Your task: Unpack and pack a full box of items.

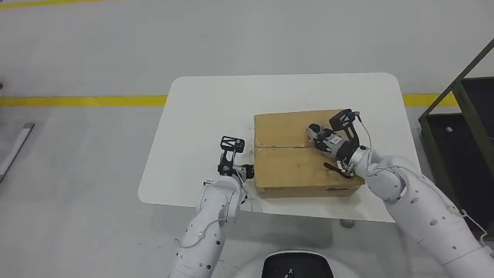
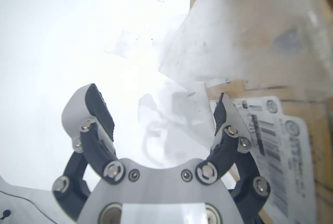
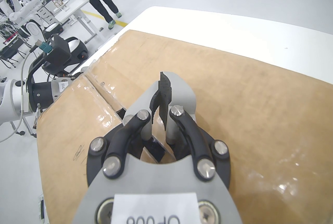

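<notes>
Box point(image 1: 282, 164) under right jaws, beside left jaws

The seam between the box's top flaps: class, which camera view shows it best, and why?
The right wrist view: the seam runs close up across the box to the shut right gripper. The top view shows it as a thin line across the box. The left wrist view shows the box's labelled side.
</notes>
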Controlling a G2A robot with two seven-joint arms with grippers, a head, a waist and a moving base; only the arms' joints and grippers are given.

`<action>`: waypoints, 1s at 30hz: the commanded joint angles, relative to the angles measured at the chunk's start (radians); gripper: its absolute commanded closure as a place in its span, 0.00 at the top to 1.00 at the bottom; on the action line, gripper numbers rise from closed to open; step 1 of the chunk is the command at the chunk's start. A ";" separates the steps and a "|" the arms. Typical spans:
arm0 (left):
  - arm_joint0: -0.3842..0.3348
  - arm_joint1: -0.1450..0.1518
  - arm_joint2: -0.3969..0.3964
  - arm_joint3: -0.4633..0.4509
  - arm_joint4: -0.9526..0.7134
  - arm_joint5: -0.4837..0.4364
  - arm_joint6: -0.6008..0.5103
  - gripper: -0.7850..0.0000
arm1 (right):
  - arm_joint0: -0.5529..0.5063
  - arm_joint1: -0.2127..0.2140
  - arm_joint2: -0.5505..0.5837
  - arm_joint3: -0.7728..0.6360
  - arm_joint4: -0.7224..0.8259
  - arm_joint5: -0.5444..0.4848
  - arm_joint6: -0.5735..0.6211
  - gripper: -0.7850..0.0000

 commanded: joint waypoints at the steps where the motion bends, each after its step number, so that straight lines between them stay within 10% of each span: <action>1: 0.001 0.000 -0.001 -0.001 0.001 -0.001 -0.001 1.00 | 0.001 0.000 0.002 0.000 0.000 -0.003 0.001 0.00; 10: 0.004 0.001 -0.003 -0.002 0.006 0.001 0.012 1.00 | -0.001 -0.001 0.013 0.001 0.025 -0.021 0.039 0.00; 30: 0.040 -0.003 -0.014 -0.038 0.025 0.010 0.423 1.00 | -0.013 -0.006 0.025 -0.013 0.037 -0.019 0.066 0.00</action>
